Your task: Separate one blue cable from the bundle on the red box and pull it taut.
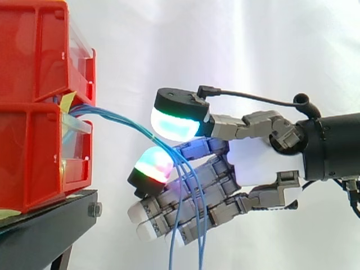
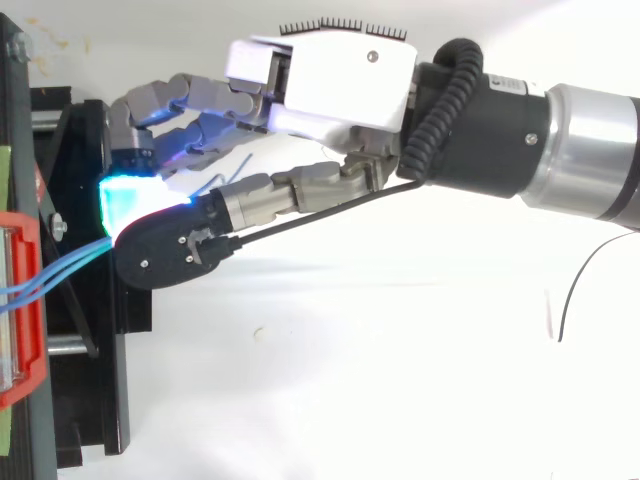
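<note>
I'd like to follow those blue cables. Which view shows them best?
The side view: the blue cables leave the red bins, arc to the hand and hang down past it. The top view shows a short stretch between the red bins and the hand.

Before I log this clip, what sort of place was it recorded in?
Most likely a robotics lab test rig, not a home or shop floor: a plain white curtain backs the work, red bins are stacked on a black stand, and blue cables lead from them to a robot hand.
</note>
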Robot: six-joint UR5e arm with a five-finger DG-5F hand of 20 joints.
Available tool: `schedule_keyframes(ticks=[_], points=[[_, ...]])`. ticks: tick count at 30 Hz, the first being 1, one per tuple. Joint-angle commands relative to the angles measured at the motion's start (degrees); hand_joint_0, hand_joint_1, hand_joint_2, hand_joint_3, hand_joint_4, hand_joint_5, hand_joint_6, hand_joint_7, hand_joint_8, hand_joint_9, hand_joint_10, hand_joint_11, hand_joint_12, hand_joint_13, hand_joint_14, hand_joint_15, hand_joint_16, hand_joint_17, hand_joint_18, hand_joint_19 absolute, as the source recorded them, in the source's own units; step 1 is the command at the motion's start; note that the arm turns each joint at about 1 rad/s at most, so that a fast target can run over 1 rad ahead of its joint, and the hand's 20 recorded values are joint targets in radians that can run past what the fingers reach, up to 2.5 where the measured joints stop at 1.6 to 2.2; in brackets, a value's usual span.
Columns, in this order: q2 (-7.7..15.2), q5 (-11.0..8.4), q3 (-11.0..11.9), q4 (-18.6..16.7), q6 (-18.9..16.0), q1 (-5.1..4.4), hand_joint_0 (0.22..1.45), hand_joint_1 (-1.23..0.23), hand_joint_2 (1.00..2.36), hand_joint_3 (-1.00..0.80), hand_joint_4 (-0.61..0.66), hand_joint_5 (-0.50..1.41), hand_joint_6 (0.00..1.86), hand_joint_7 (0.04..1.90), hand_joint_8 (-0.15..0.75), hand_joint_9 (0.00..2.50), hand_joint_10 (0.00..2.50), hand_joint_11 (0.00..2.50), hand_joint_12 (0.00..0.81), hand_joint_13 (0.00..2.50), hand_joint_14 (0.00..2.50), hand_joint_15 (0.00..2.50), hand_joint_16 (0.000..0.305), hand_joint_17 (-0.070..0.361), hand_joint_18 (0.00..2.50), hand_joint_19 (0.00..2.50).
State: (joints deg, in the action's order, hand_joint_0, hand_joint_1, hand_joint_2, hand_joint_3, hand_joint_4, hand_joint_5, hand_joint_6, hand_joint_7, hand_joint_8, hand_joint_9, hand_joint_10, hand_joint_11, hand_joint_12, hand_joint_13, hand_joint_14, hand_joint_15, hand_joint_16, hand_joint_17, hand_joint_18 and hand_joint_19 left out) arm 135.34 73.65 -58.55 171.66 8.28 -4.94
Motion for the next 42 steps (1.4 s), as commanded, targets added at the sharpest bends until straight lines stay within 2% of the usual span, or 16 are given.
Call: schedule_keyframes(ticks=[1, 3, 11, 16, 27, 31, 36, 40, 42], points=[[-0.5, 0.00, 0.0, 0.7, 0.2, 0.02, 0.62, -0.61, 1.01, -0.39, 0.23, -0.11, 0.61, 1.30, 0.305, 0.63, 0.00, 0.13, 0.345, 0.56, 0.01, 0.20, 0.050, 0.112, 0.49, 0.36], [-0.7, 0.00, 0.0, 0.7, 0.3, 0.02, 0.62, -0.63, 1.01, -0.37, 0.23, -0.13, 0.65, 1.24, 0.304, 0.63, 0.00, 0.14, 0.346, 0.56, 0.01, 0.20, 0.050, 0.112, 0.49, 0.37], [-1.0, -0.09, 0.0, 0.7, 0.6, -0.24, 0.62, -0.68, 1.01, -0.23, 0.21, -0.15, 0.71, 1.17, 0.307, 0.62, 0.00, 0.19, 0.350, 0.58, 0.01, 0.21, 0.050, 0.113, 0.53, 0.37], [-1.0, -0.35, 0.0, 0.7, 0.6, -0.24, 0.64, -0.76, 1.02, -0.15, 0.22, -0.17, 0.77, 1.07, 0.313, 0.62, 0.00, 0.20, 0.355, 0.59, 0.01, 0.21, 0.051, 0.115, 0.56, 0.37], [-1.0, -0.62, -0.1, 1.0, 0.6, -0.42, 0.66, -0.84, 1.02, -0.23, 0.22, -0.18, 0.78, 1.04, 0.306, 0.62, 0.01, 0.23, 0.356, 0.61, 0.01, 0.24, 0.050, 0.113, 0.59, 0.39], [-1.0, -0.62, -0.1, 1.2, 0.6, -0.51, 0.62, -0.76, 1.01, -0.24, 0.21, -0.17, 0.77, 1.06, 0.305, 0.63, 0.01, 0.22, 0.354, 0.61, 0.01, 0.24, 0.050, 0.113, 0.59, 0.42], [-1.0, -0.62, -0.1, 1.2, 0.7, -0.60, 0.60, -0.60, 1.01, -0.24, 0.23, -0.12, 0.65, 1.25, 0.313, 0.65, 0.00, 0.18, 0.360, 0.61, 0.01, 0.24, 0.051, 0.115, 0.58, 0.44], [-1.0, -0.62, -0.2, 1.2, 0.7, -0.60, 0.62, -0.57, 1.01, -0.23, 0.23, -0.10, 0.61, 1.32, 0.312, 0.67, 0.01, 0.19, 0.355, 0.61, 0.01, 0.24, 0.050, 0.113, 0.57, 0.44], [-1.0, -0.62, -0.1, 1.2, 0.6, -0.68, 0.63, -0.60, 1.02, -0.20, 0.23, -0.10, 0.60, 1.33, 0.311, 0.67, 0.01, 0.20, 0.356, 0.61, 0.01, 0.25, 0.050, 0.112, 0.57, 0.43]])
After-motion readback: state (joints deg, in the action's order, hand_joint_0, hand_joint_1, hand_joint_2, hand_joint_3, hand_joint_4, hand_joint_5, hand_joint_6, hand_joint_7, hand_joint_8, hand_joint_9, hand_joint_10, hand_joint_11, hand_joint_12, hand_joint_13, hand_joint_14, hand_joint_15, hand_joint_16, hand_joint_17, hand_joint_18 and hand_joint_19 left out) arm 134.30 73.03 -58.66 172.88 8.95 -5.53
